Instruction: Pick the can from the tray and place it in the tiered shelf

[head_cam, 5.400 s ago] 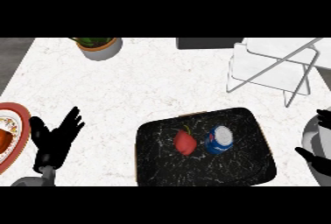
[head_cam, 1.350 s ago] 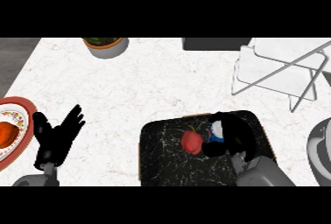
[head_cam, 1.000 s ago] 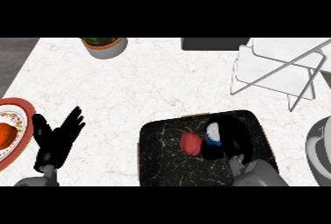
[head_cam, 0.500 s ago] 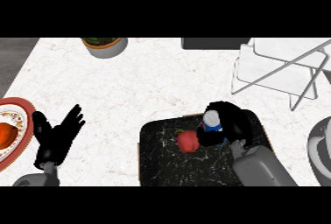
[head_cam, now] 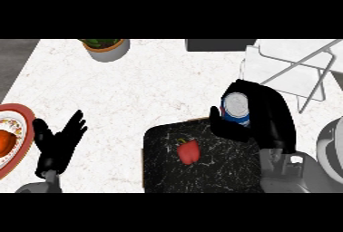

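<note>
We see the right hand (head_cam: 268,113) curled round the can (head_cam: 236,108), held above the tray's (head_cam: 201,174) top-right corner, w/ tiered shelf (head_cam: 295,72) beyond. Left hand (head_cam: 59,142) rests open, fingers straight, on bench (head_cam: 147,86) at lower left.

1. The robot's right hand (head_cam: 268,113) curls around a blue-and-white can (head_cam: 236,108), holding it above the far edge of the black tray (head_cam: 167,172).
2. A red pepper (head_cam: 189,151) lies on the tray.
3. The left hand (head_cam: 59,142) rests open, fingers up, beside a red-rimmed plate (head_cam: 15,118).
4. The white wire tiered shelf (head_cam: 295,68) stands at the far right; a potted plant (head_cam: 105,46) sits at the far edge.
</note>
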You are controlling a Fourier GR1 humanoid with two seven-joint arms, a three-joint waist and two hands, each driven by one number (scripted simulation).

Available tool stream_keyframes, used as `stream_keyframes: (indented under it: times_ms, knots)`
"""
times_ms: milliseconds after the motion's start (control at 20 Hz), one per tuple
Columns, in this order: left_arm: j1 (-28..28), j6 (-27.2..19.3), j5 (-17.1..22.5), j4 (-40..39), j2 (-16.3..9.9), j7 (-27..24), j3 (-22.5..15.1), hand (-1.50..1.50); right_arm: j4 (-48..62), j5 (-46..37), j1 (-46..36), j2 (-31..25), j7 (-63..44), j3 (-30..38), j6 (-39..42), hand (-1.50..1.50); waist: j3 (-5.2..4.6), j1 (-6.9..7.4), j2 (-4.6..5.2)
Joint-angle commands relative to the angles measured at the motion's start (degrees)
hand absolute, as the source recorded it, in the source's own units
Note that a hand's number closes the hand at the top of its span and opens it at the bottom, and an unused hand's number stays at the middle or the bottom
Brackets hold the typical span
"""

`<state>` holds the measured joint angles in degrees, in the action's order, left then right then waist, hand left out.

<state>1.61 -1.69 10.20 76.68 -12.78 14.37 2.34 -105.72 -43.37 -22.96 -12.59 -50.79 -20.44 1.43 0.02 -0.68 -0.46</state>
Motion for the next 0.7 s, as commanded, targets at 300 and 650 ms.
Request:
stream_keyframes:
  times_ms: [300,650]
  knots:
    - [0.3,1.53,-0.26,-1.92,-0.49,-1.0,0.83,0.0,-14.15,2.1,-15.97,-5.32,-16.12,14.69,16.47,1.5,-0.09,0.56,0.29]
    - [-0.08,-1.28,-2.61,0.56,2.47,0.98,-2.01,0.0,-5.02,10.61,-27.46,-11.64,-15.47,28.03,20.44,1.5,-0.07,0.79,0.28]
